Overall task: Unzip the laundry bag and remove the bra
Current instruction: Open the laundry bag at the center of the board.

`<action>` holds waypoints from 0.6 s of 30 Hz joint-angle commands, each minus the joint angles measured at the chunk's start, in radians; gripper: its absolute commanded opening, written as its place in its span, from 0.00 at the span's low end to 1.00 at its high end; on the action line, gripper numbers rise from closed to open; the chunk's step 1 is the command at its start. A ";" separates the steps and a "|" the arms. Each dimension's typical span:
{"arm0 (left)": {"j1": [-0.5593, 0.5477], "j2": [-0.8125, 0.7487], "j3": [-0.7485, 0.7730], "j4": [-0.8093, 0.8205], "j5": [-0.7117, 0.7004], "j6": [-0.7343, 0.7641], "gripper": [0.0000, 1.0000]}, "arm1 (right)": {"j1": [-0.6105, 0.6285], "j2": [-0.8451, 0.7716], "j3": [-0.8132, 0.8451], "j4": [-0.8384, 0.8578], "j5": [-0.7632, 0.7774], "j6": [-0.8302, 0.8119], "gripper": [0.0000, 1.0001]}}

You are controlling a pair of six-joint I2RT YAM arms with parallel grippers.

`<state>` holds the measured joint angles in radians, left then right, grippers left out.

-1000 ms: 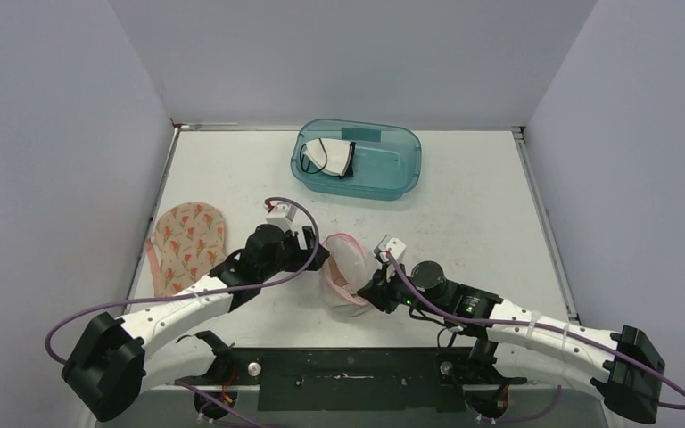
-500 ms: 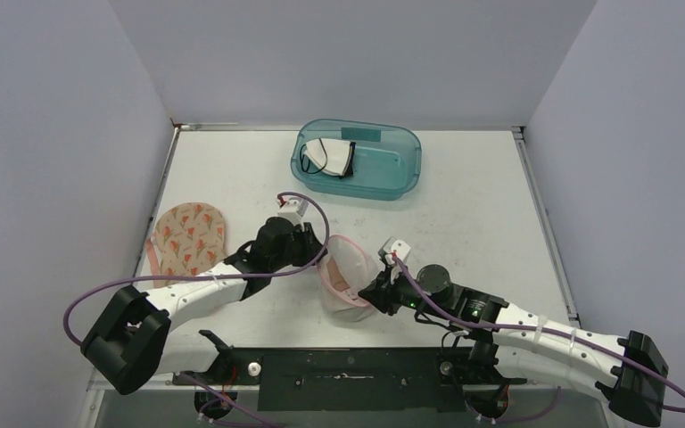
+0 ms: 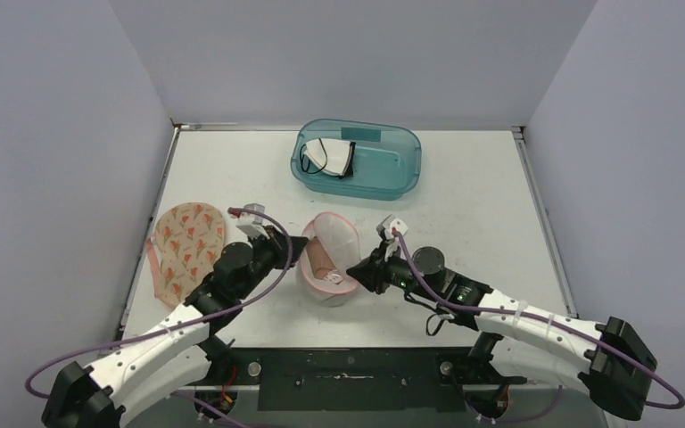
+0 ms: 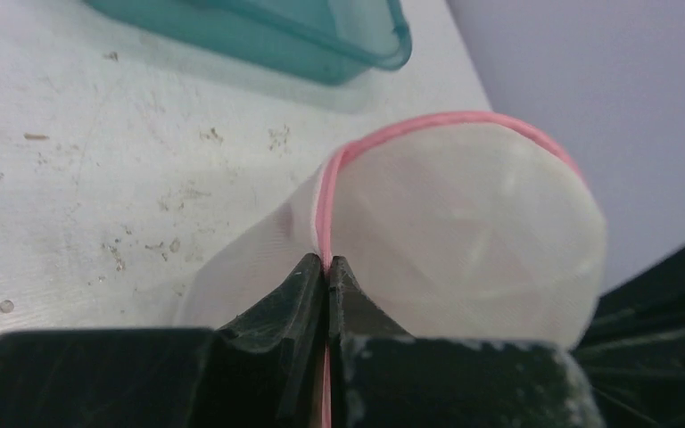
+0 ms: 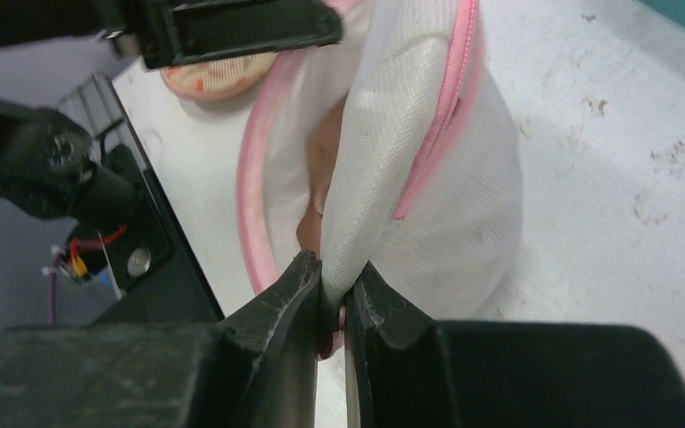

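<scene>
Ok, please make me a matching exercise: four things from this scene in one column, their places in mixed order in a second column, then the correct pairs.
1. laundry bag
2. teal tub
3. floral fabric piece
4. white garment with black trim

A. inside the tub
B. near the left edge of the table
C. pinched by the left hand and the right hand
D. at the far side of the table

Pairs: 1-C, 2-D, 3-B, 4-A
</scene>
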<state>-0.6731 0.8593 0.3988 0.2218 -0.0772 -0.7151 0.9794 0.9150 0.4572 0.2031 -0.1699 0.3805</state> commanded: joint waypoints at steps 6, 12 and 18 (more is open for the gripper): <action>-0.025 -0.313 -0.202 0.133 -0.286 -0.100 0.00 | -0.190 0.218 0.083 0.409 -0.263 0.134 0.05; -0.050 -0.395 -0.312 0.168 -0.391 -0.119 0.00 | -0.287 0.206 0.011 0.338 -0.227 0.130 0.05; -0.064 -0.355 -0.332 0.202 -0.373 -0.103 0.00 | -0.318 0.148 -0.034 0.207 -0.142 0.099 0.11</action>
<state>-0.7273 0.4812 0.0513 0.3252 -0.4191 -0.8268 0.6777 1.1221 0.4355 0.4366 -0.3878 0.5068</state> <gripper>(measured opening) 0.015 0.129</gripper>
